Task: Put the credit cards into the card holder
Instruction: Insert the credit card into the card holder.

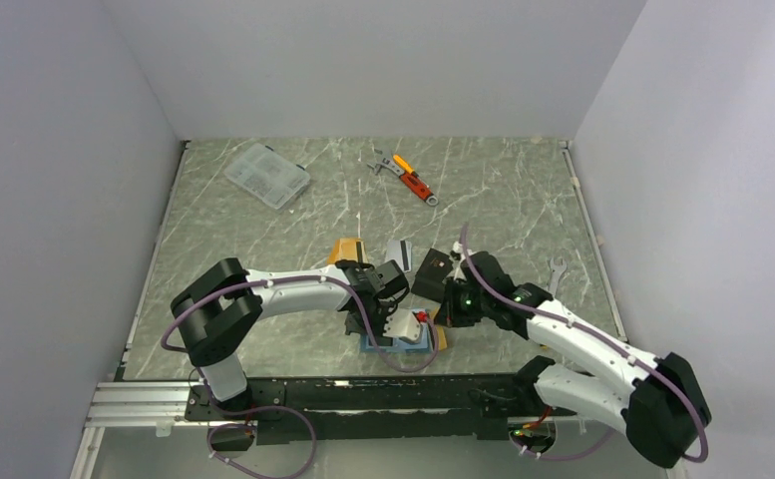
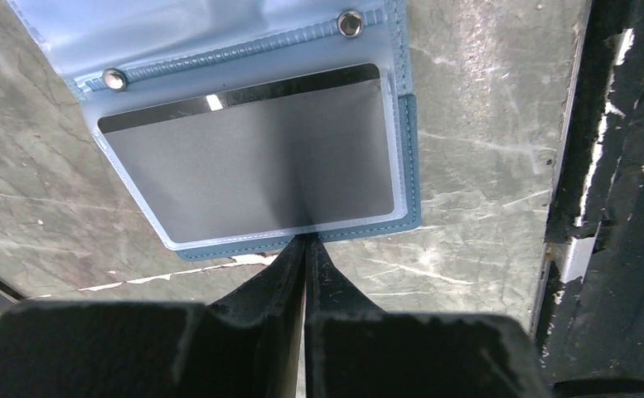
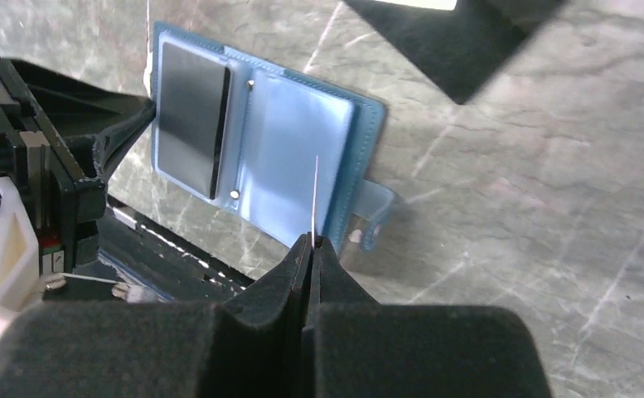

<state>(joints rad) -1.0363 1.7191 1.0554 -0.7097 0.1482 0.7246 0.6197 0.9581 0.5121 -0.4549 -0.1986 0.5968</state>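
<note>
Up top, the fixed camera sits above and behind both arm bases, looking down from well back on the whole grey-green marbled tabletop [image 1: 263, 239]. The left wrist camera is in tight, sighting along the black-fingered left gripper [image 2: 305, 239] onto the open teal-blue folding card holder [image 2: 412, 166]. The right wrist camera hangs a little further off, looking past the black right gripper [image 3: 312, 242] and its thin pale card [image 3: 316, 191], seen edge-on, and all three views share that holder near the table's front edge.
</note>
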